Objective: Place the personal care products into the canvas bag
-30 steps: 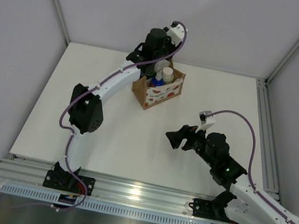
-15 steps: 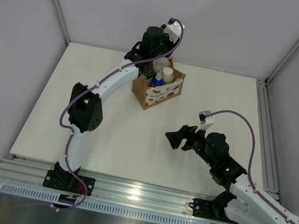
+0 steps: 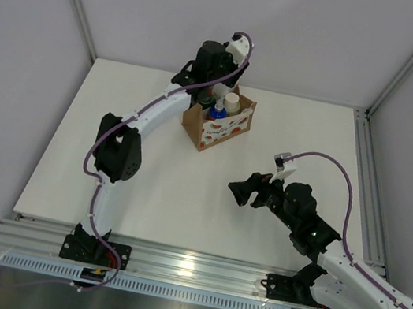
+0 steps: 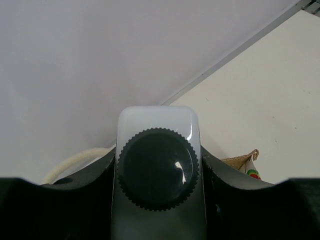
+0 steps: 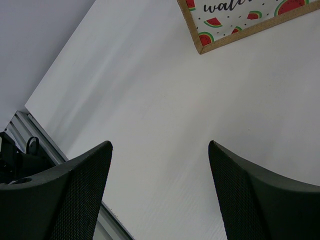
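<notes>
The canvas bag stands at the back middle of the table. A white cap, a blue cap and a dark green bottle show in its open top. My left gripper hovers over the bag's back edge, shut on the translucent white bottle with the black cap. That bottle fills the left wrist view between the jaws, with a rope handle and a bag corner behind it. My right gripper is open and empty over bare table, and the bag's watermelon side lies ahead of it.
White walls close the table at the back and sides. An aluminium rail runs along the right edge and another along the near edge. The left arm's elbow stands over the table's left part.
My left gripper has shifted slightly over the bag's back edge with the bottle still in it. The right arm has not moved.
</notes>
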Motion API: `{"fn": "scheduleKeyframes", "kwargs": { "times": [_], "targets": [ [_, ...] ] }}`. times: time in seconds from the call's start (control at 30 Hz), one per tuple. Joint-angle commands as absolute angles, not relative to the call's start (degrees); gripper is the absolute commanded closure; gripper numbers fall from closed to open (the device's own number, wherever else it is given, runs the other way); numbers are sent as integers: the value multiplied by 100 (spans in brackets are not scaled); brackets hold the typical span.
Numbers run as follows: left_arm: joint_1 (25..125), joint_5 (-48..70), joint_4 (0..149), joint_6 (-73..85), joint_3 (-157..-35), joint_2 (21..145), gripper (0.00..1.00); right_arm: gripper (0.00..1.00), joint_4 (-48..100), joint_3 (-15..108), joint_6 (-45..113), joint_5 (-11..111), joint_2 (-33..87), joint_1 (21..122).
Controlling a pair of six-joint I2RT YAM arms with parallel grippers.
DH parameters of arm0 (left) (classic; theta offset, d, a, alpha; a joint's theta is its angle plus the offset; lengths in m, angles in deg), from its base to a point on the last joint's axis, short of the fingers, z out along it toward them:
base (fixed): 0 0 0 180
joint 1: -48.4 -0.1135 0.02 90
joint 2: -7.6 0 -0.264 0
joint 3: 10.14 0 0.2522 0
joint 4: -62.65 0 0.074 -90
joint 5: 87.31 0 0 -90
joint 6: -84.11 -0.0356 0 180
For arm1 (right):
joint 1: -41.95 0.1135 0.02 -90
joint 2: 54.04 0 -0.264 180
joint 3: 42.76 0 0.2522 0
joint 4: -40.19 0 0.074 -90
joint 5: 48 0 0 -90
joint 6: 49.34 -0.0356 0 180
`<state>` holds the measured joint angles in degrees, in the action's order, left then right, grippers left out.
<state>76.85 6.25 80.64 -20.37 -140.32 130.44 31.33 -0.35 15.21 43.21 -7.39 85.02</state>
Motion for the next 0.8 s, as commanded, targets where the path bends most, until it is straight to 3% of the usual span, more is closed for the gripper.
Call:
{"fn": "scheduleKeyframes", "kwargs": {
  "times": [0.0, 0.77],
  "targets": [
    [7530, 911, 7175, -1899, -14194, 12660, 100, 19, 3293, 229, 1508, 4393, -772, 8528],
    [7284, 1500, 7694, -1574, -14703, 13204, 99, 19, 3337, 229, 1464, 4490, -719, 8528]
  ]
}}
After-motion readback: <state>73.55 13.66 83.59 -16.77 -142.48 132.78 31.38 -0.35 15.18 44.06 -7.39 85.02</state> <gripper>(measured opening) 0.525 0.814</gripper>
